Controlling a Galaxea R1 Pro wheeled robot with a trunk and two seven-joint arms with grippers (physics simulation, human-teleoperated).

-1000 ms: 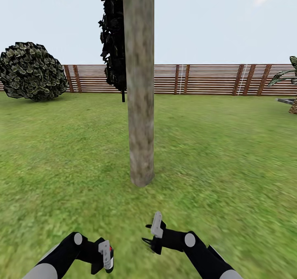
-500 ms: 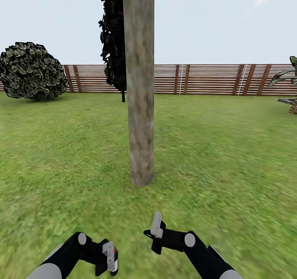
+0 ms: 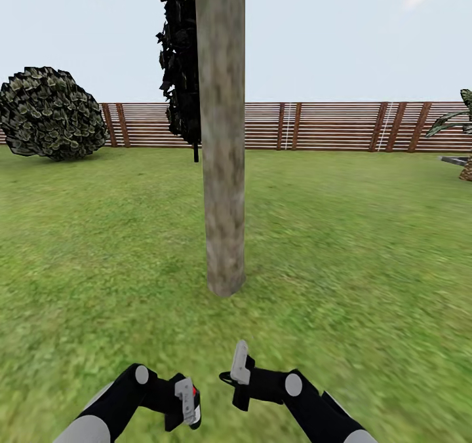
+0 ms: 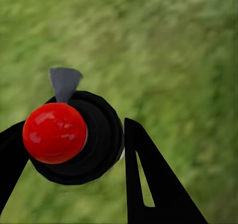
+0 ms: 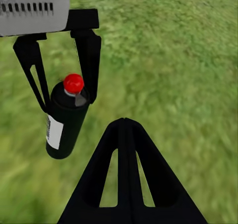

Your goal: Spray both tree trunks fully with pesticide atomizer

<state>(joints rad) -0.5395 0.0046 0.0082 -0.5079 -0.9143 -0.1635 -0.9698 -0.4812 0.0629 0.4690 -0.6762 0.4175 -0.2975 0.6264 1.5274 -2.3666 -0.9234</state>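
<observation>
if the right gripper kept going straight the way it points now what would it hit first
Probably nothing but grass. In the right wrist view the right gripper, jaws shut, aims at open lawn. The atomizer held by the left gripper sits off to one side, though depth is unclear.

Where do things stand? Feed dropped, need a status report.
Left gripper shut on spray can. Right gripper shut, empty. Tree trunk dead ahead across grass, nothing in between.

A: The tree trunk (image 3: pixel 224 168) at twelve o'clock?
B: Mottled pale grey-brown. Fence (image 3: pixel 328 126) behind is reddish-brown slats; grass (image 3: pixel 367 246) green.
A: And the atomizer (image 5: pixel 67 119)?
B: Black can, red cap, white label. Shrub (image 3: pixel 49 113) at ten o'clock: dark green, pale-flecked.
</observation>
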